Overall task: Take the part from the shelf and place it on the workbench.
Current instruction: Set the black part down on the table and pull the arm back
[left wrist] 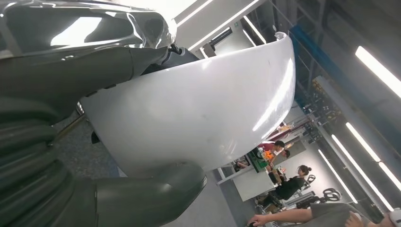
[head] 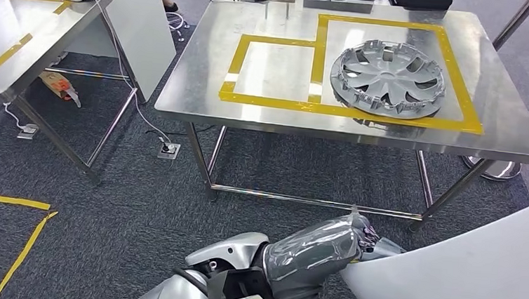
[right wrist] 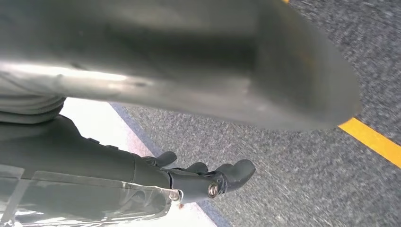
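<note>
The part is a large white curved panel [head: 471, 276] at the lower right of the head view, held low over the carpet. My left hand [head: 365, 234] reaches to its edge. In the left wrist view the panel [left wrist: 198, 109] sits between the thick thumb [left wrist: 156, 194] and the rest of my left hand, which grips it. My right hand [right wrist: 203, 182] shows dark fingers sticking out over the grey carpet, with a blurred grey shape above; whether it grips the panel is unclear. The steel workbench [head: 202, 96] stands ahead, marked with yellow tape.
A silver wheel cover [head: 387, 78] lies in the right taped box on the workbench. A second steel table [head: 16, 41] stands at the left, with cables on the floor between them. Yellow tape [head: 23, 245] marks the carpet at the lower left. People [left wrist: 288, 184] stand far off.
</note>
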Robot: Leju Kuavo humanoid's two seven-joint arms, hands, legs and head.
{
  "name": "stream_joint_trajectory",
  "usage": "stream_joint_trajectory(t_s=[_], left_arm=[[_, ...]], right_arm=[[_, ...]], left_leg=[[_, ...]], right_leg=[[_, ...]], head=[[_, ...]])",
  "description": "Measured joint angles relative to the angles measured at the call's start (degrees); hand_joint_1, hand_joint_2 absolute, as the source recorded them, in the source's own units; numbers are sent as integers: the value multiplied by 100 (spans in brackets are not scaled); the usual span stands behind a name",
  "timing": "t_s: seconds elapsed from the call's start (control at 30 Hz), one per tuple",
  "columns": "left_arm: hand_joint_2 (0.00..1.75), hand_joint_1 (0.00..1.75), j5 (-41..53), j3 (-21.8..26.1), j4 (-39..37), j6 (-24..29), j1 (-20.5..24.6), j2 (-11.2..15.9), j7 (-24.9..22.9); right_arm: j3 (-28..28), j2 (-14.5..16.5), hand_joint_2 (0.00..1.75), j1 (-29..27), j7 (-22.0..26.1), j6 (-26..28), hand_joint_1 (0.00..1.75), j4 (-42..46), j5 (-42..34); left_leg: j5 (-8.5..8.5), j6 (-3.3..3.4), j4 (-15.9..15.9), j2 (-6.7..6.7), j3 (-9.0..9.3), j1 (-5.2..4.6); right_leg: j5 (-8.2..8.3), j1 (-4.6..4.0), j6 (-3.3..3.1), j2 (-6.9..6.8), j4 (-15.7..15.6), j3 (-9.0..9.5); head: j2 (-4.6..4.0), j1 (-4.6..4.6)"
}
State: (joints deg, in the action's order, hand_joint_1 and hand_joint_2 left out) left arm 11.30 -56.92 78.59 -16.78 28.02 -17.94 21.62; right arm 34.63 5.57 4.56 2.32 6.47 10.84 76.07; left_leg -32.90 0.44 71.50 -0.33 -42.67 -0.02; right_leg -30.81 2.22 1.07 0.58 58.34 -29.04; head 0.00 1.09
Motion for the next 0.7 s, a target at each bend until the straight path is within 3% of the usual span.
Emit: stream_joint_trajectory(t_s=[0.1, 0.13, 0.23, 0.27, 0.3, 0.37, 0.43, 0.47, 0.5, 0.53, 0.57, 0.6, 0.67, 0.7], left_arm=[[175, 175, -1, -1, 19, -1, 6, 3, -1], [175, 175, -2, -1, 25, -1, 9, 2, -2], [175, 175, -5, -10, 43, -1, 18, -10, -6], [175, 175, -6, -14, 50, -1, 21, -14, -7], [175, 175, -7, -19, 55, -1, 25, -17, -8], [175, 175, -8, -32, 59, -1, 33, -19, -10], [175, 175, -8, -46, 55, -1, 32, -17, -13], [175, 175, -8, -49, 52, 0, 30, -16, -14], [175, 175, -11, -52, 49, -1, 29, -15, -15], [175, 175, -16, -55, 45, -1, 28, -14, -15], [175, 175, -24, -59, 39, 0, 29, -13, -15], [175, 175, -33, -62, 31, 0, 29, -10, -14], [175, 175, -45, -69, 13, -3, 28, -4, -13], [175, 175, -48, -73, 7, -4, 28, -2, -13]], right_arm=[[1, 22, 0, 18, -1, 0, 0, -1, 11], [1, 33, 0, 29, -2, -5, 0, -1, 16], [-3, 62, 0, 47, -5, -20, 0, -1, 23], [-4, 66, 0, 50, -5, -20, 0, -1, 25], [-5, 63, 0, 60, -5, -20, 0, 1, 26], [-7, 42, 0, 79, -6, -20, 0, 2, 26], [-7, 22, 0, 72, -7, -21, 0, 2, 26], [-6, 16, 0, 61, -10, -21, 0, 2, 26], [-6, 14, 0, 54, -14, -21, 0, 2, 25], [-5, 9, 0, 49, -17, -20, 0, 2, 24], [-5, 4, 0, 48, -21, -18, 0, 2, 23], [-5, -2, 0, 40, -22, -13, 0, 2, 21], [-5, -4, 0, 26, -21, -5, 0, 0, 17], [-4, -1, 0, 19, -21, -2, 0, -1, 14]], left_leg=[[813, 206, -1095, -37, 310, -102], [940, 252, -1278, -52, 385, -141], [924, 302, -1538, -68, 602, -172], [911, 317, -1607, -65, 698, -159], [885, 340, -1646, -57, 801, -143], [801, 371, -1686, -46, 950, -127], [687, 386, -1686, -58, 1058, -128], [617, 385, -1686, -67, 1132, -128], [547, 377, -1685, -75, 1218, -128], [464, 364, -1684, -80, 1323, -127], [385, 346, -1682, -82, 1422, -127], [301, 320, -1674, -81, 1507, -133], [147, 261, -1652, -89, 1622, -149], [91, 227, -1639, -92, 1655, -153]], right_leg=[[-169, -25, 26, 16, -51, 215], [-202, -18, 53, 21, -109, 261], [-122, -1, 166, 27, -210, 424], [-64, -1, 191, 18, -108, 426], [-36, -4, 205, 11, 101, 333], [-130, -13, 219, -1, 782, -85], [-480, -23, 248, -1, 1345, -579], [-657, -27, 265, -2, 1454, -769], [-716, -26, 277, -3, 1390, -866], [-641, -21, 283, -5, 1182, -907], [-389, -14, 286, -10, 849, -867], [12, -10, 280, -21, 480, -802], [538, -26, 210, -43, 17, -703], [650, -43, 155, -48, -54, -680]], head=[[0, 20], [0, 24], [1, 65], [0, 65], [1, 51], [1, -6], [2, -49], [2, -59], [2, -72], [2, -89], [1, -104], [1, -121], [0, -139], [0, -138]])
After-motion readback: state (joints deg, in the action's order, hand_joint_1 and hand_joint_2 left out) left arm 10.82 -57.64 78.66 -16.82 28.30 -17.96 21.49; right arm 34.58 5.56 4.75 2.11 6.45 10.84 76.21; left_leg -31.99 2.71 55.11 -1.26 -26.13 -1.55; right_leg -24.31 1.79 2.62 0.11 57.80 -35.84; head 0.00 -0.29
